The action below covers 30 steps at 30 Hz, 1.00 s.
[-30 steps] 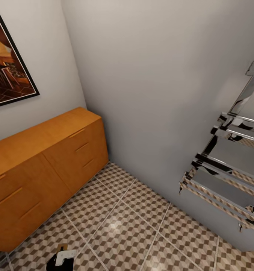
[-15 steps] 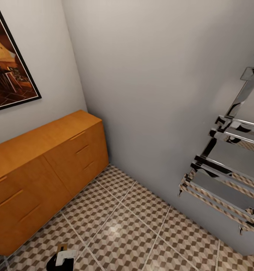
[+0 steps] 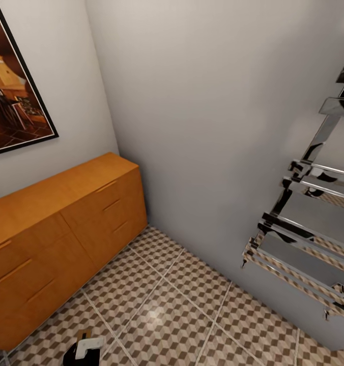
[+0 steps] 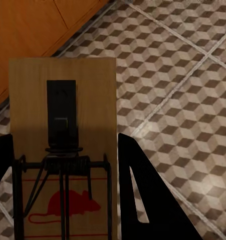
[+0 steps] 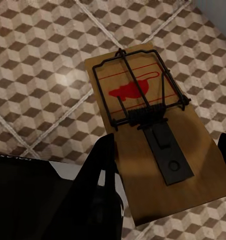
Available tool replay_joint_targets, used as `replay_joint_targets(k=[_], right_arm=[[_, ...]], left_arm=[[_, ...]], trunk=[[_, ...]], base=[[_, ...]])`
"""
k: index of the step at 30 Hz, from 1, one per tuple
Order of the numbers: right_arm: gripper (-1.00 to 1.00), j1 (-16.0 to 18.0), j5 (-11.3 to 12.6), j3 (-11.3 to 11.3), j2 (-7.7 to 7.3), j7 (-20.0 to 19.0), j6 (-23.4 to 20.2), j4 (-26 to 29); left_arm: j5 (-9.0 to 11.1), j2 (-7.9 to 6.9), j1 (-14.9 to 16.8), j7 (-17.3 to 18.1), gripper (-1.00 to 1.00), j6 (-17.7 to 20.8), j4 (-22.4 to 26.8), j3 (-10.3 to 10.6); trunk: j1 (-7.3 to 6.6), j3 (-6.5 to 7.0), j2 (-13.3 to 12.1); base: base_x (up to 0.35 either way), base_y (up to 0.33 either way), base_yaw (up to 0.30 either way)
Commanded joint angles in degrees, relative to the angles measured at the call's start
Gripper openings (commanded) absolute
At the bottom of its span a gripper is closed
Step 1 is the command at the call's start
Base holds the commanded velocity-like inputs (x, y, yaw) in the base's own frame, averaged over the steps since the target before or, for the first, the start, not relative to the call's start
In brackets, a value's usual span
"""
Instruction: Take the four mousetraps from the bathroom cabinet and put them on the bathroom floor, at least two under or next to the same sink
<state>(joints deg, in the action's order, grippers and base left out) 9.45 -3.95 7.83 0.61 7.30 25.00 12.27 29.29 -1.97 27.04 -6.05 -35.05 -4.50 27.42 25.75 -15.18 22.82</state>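
My left gripper [image 4: 65, 150] is shut on a mousetrap [image 4: 62, 100], a brown wooden board with a dark wire spring and a red mouse print, held above the bathroom floor [image 4: 183, 100]. In the head view that gripper [image 3: 85, 351] sits at the bottom edge with the trap's tip [image 3: 83, 334] sticking out. The right gripper [image 5: 165, 150] is shut on a second mousetrap [image 5: 153, 145], also held over the tiles [image 5: 37, 75]. The orange-brown cabinet [image 3: 55, 223] stands along the left wall with its drawer fronts closed. The bathroom sink is out of view.
A chrome towel rack [image 3: 299, 254] juts from the right wall at about waist height. A framed dark picture [image 3: 14, 101] hangs above the cabinet. Patterned tiles [image 3: 182, 305] stretch between the cabinet and the rack up to the room's corner.
The whole head picture has shifted a little: cabinet and picture sit slightly lower and the rack a bit further left, so the camera moved. Both grippers keep their traps.
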Motion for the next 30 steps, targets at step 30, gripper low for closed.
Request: replay_joint_targets(k=[30], right_arm=[[-1.00,0.0,-0.4,0.3,-0.08,0.7,0.3,-0.1]], left_arm=[[-0.2,0.04,0.1,-0.5,-1.00,-0.2,-0.2,0.5]], trunk=[[0.03,2.70,0.1]], base=[[0.000,0.000,0.000]])
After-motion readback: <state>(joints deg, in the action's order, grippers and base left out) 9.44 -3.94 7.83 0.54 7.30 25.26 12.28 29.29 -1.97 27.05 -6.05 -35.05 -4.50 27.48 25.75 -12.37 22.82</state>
